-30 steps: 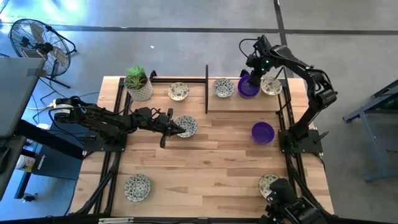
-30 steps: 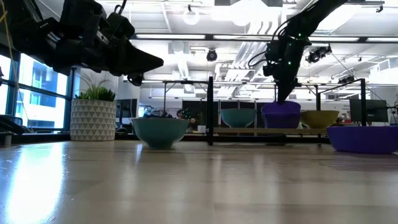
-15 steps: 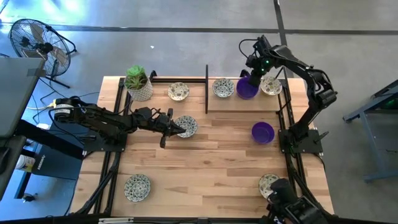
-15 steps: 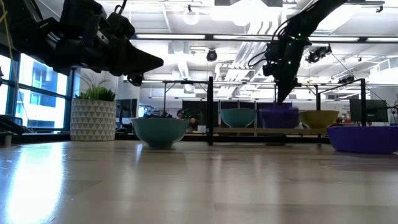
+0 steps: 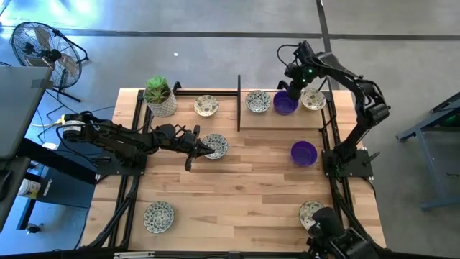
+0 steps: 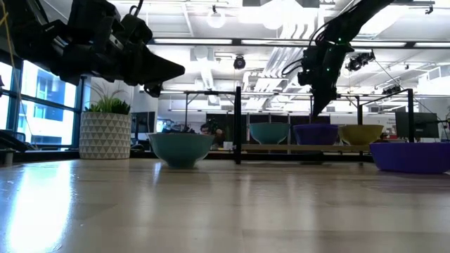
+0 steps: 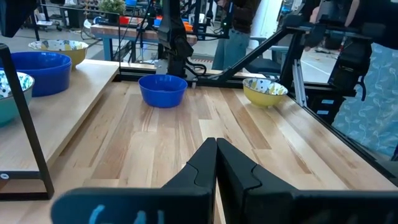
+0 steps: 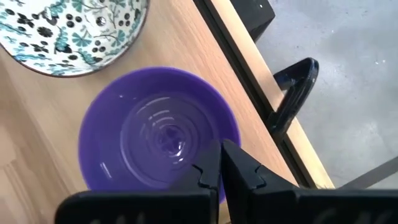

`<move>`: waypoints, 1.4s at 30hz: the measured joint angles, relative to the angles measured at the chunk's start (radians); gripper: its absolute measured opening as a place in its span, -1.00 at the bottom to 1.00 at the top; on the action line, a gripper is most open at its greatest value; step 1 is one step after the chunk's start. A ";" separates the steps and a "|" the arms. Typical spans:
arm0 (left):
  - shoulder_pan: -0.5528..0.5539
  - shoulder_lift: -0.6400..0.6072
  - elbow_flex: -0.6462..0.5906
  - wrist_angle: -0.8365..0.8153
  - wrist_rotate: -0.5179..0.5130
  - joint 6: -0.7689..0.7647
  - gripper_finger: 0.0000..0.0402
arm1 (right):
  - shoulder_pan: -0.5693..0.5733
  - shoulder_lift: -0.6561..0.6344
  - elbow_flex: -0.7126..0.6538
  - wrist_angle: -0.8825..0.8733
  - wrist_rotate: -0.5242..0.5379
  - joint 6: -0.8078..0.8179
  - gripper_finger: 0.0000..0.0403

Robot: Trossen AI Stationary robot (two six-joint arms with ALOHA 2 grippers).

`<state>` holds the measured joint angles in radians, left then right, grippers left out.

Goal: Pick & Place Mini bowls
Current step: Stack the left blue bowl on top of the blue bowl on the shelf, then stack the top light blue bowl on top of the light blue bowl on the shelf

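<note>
Purple and glossy, one mini bowl (image 5: 286, 103) is seen standing on the raised shelf (image 5: 280, 120) at the far side of the table (image 5: 237, 187), between two patterned bowls (image 5: 257, 101) (image 5: 313, 99) in a row. The right hand (image 5: 294, 89) is held just above it with its fingers (image 8: 235, 171) pressed together — nothing is gripped, and from the right wrist view the closed tips are seen over the near rim of the purple bowl, with whether they touch it not to be told. A second purple bowl (image 5: 304, 152) is set on the table below the shelf, near the right arm's base. The left hand (image 5: 209, 150) is likewise shut and empty, held well above a patterned bowl (image 5: 216, 146) near the middle. Further patterned bowls are placed beside the potted plant (image 5: 159, 96) at the far left (image 5: 206, 106), at the near left corner (image 5: 158, 216) and at the near right corner (image 5: 310, 212) — each well apart from both hands.
</note>
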<state>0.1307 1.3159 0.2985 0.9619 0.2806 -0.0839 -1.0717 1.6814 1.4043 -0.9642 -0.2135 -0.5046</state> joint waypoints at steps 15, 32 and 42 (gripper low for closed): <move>0.000 0.000 0.000 -0.049 -0.002 -0.001 -0.99 | 0.148 -0.359 -0.294 0.445 -0.089 0.171 -1.00; 0.000 0.000 0.111 -0.366 -0.121 0.031 -0.99 | 0.530 -0.843 -0.805 0.850 0.138 0.385 -1.00; -0.089 0.000 0.367 -0.975 -0.246 0.055 -0.62 | 0.673 -0.865 -0.865 0.909 0.225 0.368 -1.00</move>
<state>0.0419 1.3159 0.6658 -0.0129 0.0342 -0.0291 -0.3987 0.8165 0.5395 -0.0557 0.0116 -0.1363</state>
